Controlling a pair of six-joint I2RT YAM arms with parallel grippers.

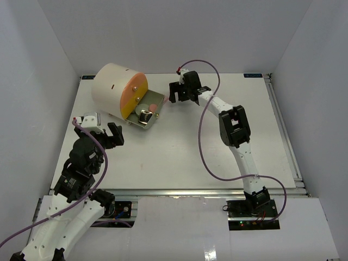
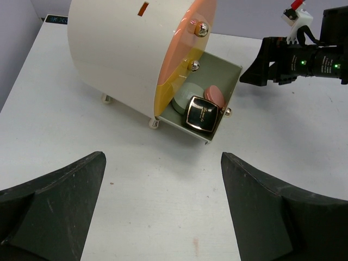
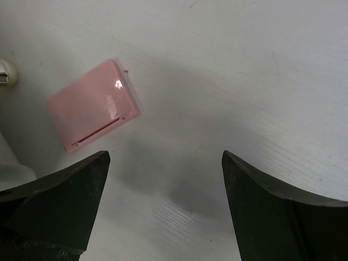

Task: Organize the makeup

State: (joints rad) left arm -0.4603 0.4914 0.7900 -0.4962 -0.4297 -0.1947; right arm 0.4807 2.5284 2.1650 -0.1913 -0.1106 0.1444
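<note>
Mid-stowing. Nearest: left fingers spread wide, empty, facing the open drawer holding black-gold compact and pink pad. Beyond: right fingers wide, empty, hovering beside pink case on counter. Next, likely: centre, lower, pinch.

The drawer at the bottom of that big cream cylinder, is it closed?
No, the drawer is pulled out, showing a black-gold compact and a pink pad inside.
</note>
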